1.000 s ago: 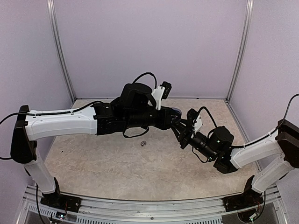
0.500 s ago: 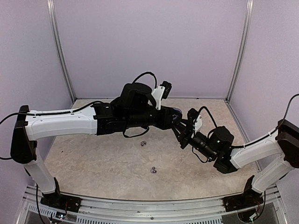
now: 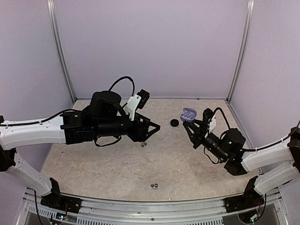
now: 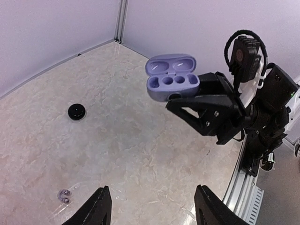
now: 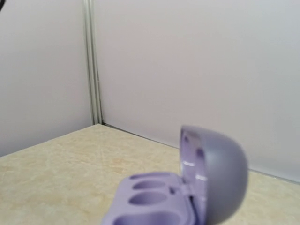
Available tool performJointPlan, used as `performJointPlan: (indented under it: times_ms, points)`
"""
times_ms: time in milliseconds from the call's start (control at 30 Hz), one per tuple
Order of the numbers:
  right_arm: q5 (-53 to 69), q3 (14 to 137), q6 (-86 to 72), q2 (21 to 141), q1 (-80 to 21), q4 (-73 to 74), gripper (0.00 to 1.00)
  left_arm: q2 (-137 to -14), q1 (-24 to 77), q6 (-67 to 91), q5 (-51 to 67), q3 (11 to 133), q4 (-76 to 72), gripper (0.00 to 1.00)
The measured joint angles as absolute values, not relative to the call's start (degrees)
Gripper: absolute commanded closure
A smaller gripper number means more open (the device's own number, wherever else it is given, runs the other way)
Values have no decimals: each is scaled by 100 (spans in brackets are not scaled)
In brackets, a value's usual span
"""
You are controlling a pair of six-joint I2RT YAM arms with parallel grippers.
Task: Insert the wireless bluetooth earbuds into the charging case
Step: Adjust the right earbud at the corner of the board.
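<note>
The lilac charging case point(image 3: 189, 113) hangs above the table with its lid open, and my right gripper point(image 3: 189, 122) is shut on its underside. The left wrist view shows the case point(image 4: 171, 77) from the front, with hollow sockets in its tray and the right gripper's fingers point(image 4: 199, 105) under it. The right wrist view shows the case point(image 5: 187, 192), close and blurred. My left gripper point(image 3: 152, 127) is open and empty, well left of the case; its fingertips point(image 4: 96, 208) frame bare table. One silvery earbud point(image 3: 144, 144) lies below it, also visible as earbud pieces point(image 4: 64, 196). Another earbud point(image 3: 153, 186) lies near the front edge.
A black round puck point(image 3: 174, 123) sits on the table just left of the case, also seen as the puck point(image 4: 76, 111) in the left wrist view. Lilac walls enclose the back and sides. A metal rail point(image 3: 154, 213) runs along the near edge.
My left arm has drawn back to the left and its gripper has opened. An earbud has appeared on the table and moved toward the front edge. The right gripper shifted slightly right with the case.
</note>
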State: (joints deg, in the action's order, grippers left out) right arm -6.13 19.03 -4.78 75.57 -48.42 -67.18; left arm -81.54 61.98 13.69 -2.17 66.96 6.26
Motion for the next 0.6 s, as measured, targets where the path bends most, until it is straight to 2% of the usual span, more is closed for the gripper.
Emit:
performJointPlan:
  times_ms: [133, 267, 433, 600]
  points:
    - [-534, 1741, -534, 6997, -4757, -6340, 100, -7719, 6252, 1767, -161, 5741, 690, 42]
    - [-449, 1664, -548, 6567, -4729, -5990, 100, -7822, 6812, 2154, -156, 4978, 943, 46]
    - [-368, 1544, -556, 6064, -4713, -5472, 100, -8036, 7535, 2547, -217, 4429, 921, 51]
    - [-366, 1380, -593, 5734, -4711, -5168, 100, -8396, 7669, 2871, -266, 4185, 620, 55]
